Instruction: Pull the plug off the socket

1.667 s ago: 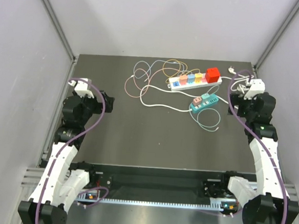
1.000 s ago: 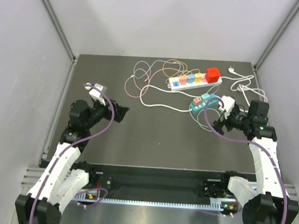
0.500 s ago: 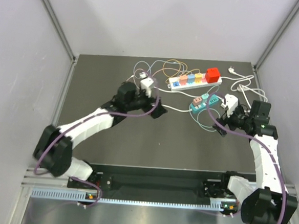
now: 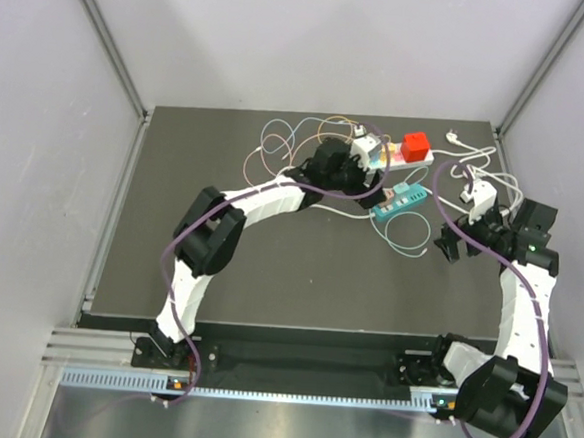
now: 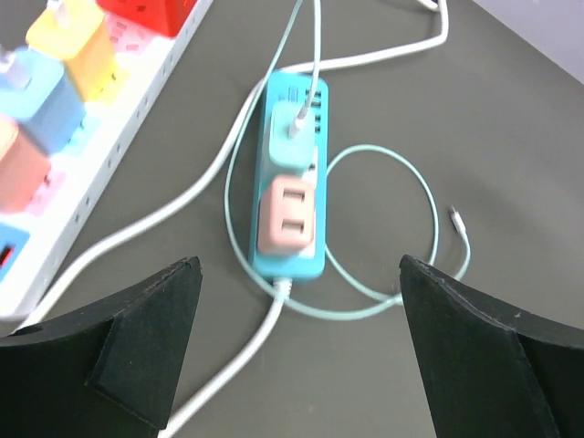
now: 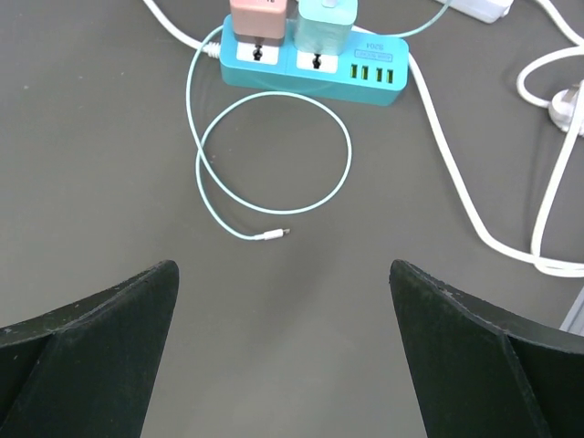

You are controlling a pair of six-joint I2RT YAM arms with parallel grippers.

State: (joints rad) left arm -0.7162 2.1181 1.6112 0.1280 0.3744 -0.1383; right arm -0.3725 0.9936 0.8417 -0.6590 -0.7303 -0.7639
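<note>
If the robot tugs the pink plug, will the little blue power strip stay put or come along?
Probably it comes along: the blue power strip looks small and light, lying loose on the smooth table. The pink plug sits squarely in it, so it may grip. Its thin white cord looks floppy and likely won't anchor it.

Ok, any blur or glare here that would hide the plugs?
Left wrist: the white power strip at upper left is soft, the teal power strip reads clearly. Right wrist: sharp, no glare on the teal power strip or the pale cable loop. Top external: even diffuse light, faint shadows only.
</note>
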